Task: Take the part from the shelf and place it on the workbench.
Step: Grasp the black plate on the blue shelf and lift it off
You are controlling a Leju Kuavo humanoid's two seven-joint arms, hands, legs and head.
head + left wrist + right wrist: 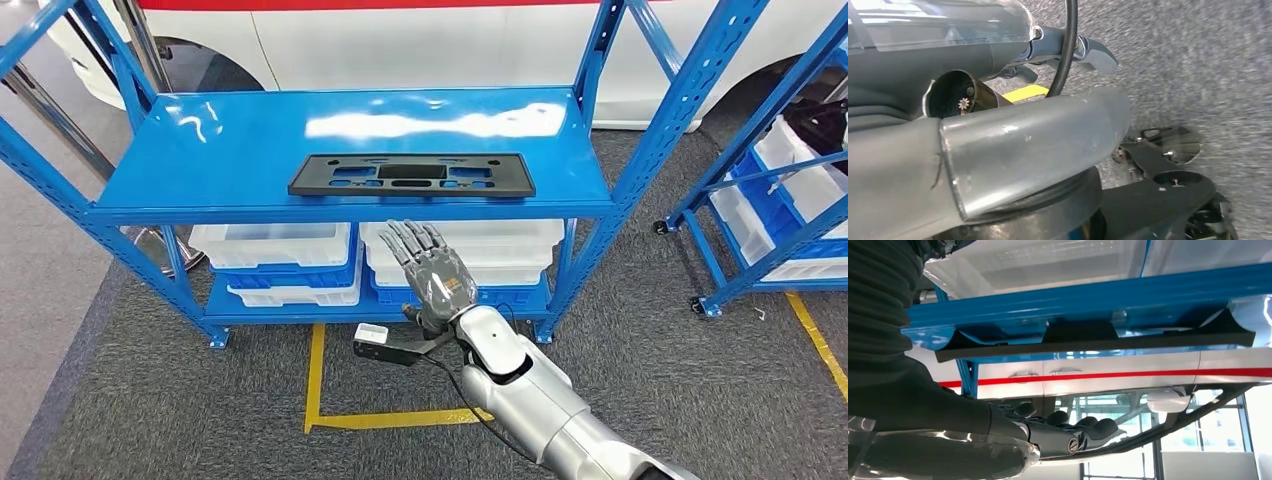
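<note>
Looked like a car workshop or assembly floor. Stood on grey industrial carpet (150,420) marked with yellow tape lines (316,385). Held blue steel racking (350,210) stocked with white and blue parts bins (275,245), a second blue rack (760,200) alongside, and a white vehicle body with a red stripe (420,40) parked just behind.

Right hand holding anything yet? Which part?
Nothing held. The right hand is empty, fingers extended, short of the black part on the shelf.
</note>
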